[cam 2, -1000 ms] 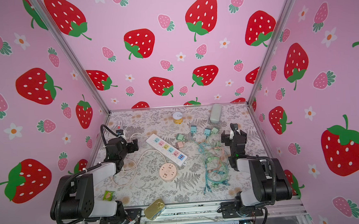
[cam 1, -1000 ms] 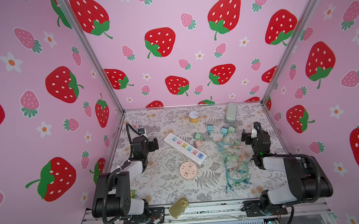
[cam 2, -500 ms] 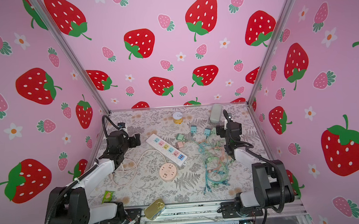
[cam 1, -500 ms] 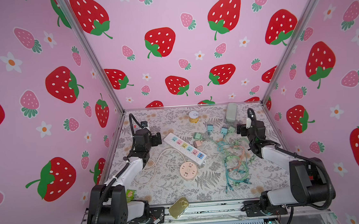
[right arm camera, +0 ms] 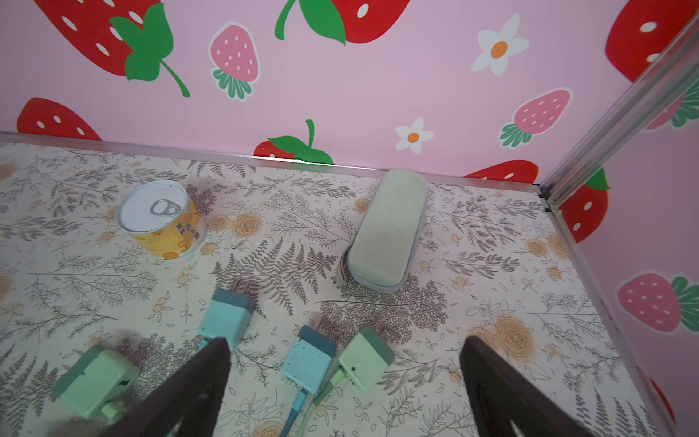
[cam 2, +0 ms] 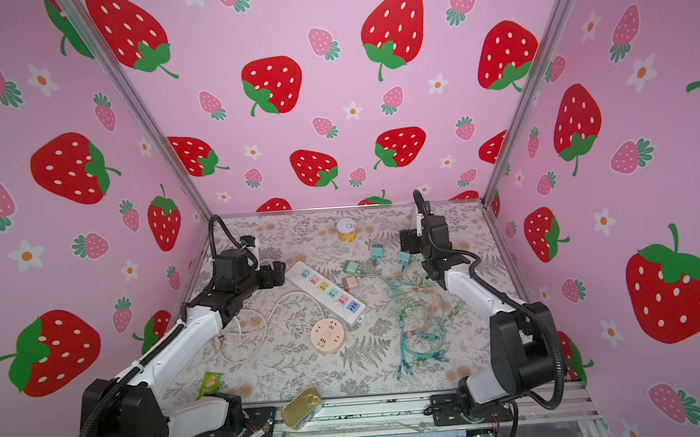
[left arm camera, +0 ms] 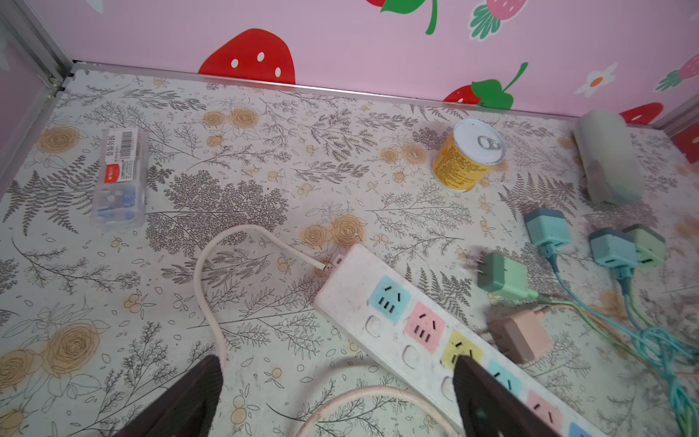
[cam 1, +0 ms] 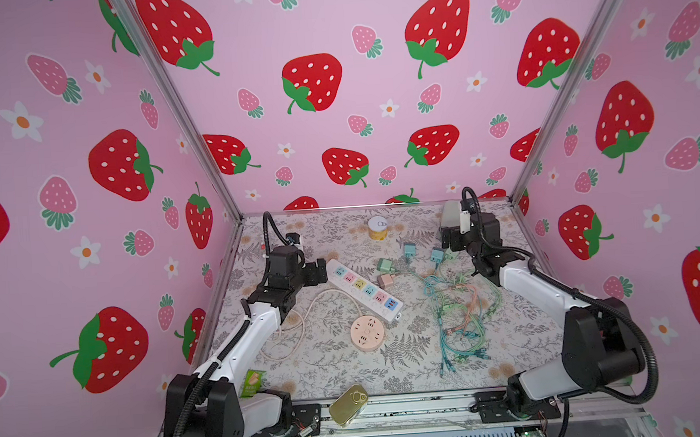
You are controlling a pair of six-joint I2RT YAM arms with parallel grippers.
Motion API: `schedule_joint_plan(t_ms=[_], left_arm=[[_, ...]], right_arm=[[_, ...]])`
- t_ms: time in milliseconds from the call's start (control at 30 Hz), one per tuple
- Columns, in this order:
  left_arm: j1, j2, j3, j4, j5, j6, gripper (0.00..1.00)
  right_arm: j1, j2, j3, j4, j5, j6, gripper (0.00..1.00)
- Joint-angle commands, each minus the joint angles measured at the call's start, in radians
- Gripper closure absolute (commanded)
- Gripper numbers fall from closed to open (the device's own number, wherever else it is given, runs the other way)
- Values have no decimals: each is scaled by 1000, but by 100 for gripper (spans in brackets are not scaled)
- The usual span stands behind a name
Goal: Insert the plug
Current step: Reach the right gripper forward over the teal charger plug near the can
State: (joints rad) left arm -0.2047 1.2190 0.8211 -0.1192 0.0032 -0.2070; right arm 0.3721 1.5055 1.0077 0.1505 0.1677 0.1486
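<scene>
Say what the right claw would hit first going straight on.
Likely the blue plug and light green plug lying side by side between the right claw's open fingers; if it clears them, the grey case. Depth is unclear.

Bright, even, diffuse light, with no hard source in view. Shadows are faint, short and soft beside the yellow round can with white pull-tab lid (left arm camera: 467, 159). Mild sheen on the flat gold tin (cam 1: 348, 399). Both top views show wide-angle stretch: the silver frame posts (cam 2: 133, 103) splay outward. In the right wrist view the pale green square plug (right arm camera: 94, 378) is soft and slightly smeared.
</scene>
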Motion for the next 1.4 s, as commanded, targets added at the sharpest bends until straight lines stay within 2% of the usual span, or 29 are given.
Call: schedule_joint_plan(t_ms=[0,667,1367], left_arm=[[-16,-38,23,-76,27,-38,2],[-34,-138,16,-169,44,-76,3],[-35,-139,-1,-169,52,-80,3]], right_arm=[[33,55,54,-76,-21,56,4],[130,357,206,-35,-67,206,11],[149,575,325,-32,-114,315,16]])
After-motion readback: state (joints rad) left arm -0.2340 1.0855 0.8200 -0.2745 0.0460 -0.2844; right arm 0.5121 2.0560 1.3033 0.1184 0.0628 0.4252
